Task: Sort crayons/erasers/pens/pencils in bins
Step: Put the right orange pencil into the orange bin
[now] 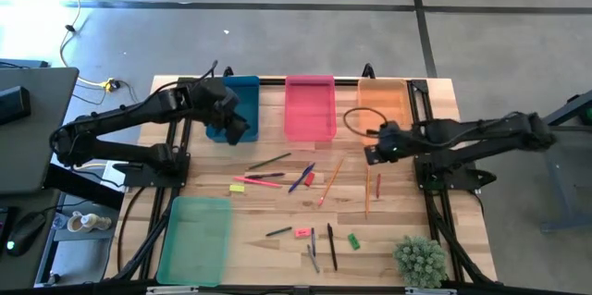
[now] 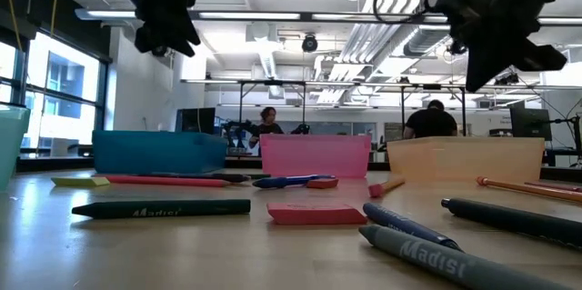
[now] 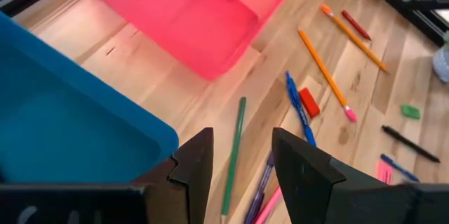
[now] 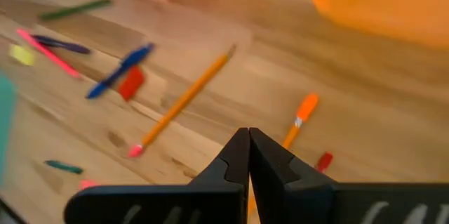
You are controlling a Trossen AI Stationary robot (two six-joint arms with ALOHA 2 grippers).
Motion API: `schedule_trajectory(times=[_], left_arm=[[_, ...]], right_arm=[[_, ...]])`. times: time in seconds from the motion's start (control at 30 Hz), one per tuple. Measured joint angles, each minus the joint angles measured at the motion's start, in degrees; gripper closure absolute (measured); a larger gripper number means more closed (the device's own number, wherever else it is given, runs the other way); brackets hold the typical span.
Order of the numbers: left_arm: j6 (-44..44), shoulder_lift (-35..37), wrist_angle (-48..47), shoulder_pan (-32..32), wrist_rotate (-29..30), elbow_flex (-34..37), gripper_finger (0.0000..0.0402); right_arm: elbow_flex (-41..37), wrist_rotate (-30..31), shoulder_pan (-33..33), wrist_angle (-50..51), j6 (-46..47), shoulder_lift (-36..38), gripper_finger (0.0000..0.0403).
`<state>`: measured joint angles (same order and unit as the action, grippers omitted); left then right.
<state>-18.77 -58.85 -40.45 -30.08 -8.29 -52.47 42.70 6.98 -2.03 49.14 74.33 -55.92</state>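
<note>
Four bins — blue (image 1: 242, 101), pink (image 1: 310, 105), orange (image 1: 383, 101), light green (image 1: 196, 238); erasers yellow (image 1: 238, 186), pink (image 1: 303, 232), green (image 1: 353, 240); an orange pencil (image 1: 330, 181) tipped pink; a blue pen (image 1: 302, 178); pale wooden table (image 1: 407, 212) — dark arms

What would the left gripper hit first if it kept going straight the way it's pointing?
Probably the green pencil on the bare table: it lies between the open left gripper fingers, beside the blue bin. Depth is unclear.
</note>
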Motion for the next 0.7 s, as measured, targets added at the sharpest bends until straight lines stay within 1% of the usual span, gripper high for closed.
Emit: schedule_trajectory(times=[0.1, 0.2, 0.37, 0.47, 0.53, 0.6, 0.7], left_arm=[[1.3, 0.0, 0.0, 0.7, 0.0, 0.0, 0.0266], [2.2, 0.0, 0.0, 1.1, 0.0, 0.0, 0.0266], [3.4, 0.0, 0.0, 1.4, 0.0, 0.0, 0.0266], [3.5, 0.0, 0.0, 1.4, 0.0, 0.0, 0.0266], [3.5, 0.0, 0.0, 1.4, 0.0, 0.0, 0.0266], [3.5, 0.0, 0.0, 1.4, 0.0, 0.0, 0.0266], [3.5, 0.0, 0.0, 1.4, 0.0, 0.0, 0.0266]], right_arm=[[0.0, -1.3, -1.2, 0.0, 3.0, -3.3, 0.0397], [0.0, -2.7, -2.1, 0.0, 5.2, -6.2, 0.0375], [0.0, -2.5, -2.5, 0.0, 8.5, -10.3, 0.0311], [0.0, 0.1, -2.5, -0.3, 11.0, -12.6, 0.0275], [0.0, 1.4, -2.5, -0.4, 11.8, -14.2, 0.0258], [0.0, 1.8, -2.5, -0.2, 13.7, -16.1, 0.0248], [0.0, 1.4, -2.5, -0.1, 14.4, -19.4, 0.0246]])
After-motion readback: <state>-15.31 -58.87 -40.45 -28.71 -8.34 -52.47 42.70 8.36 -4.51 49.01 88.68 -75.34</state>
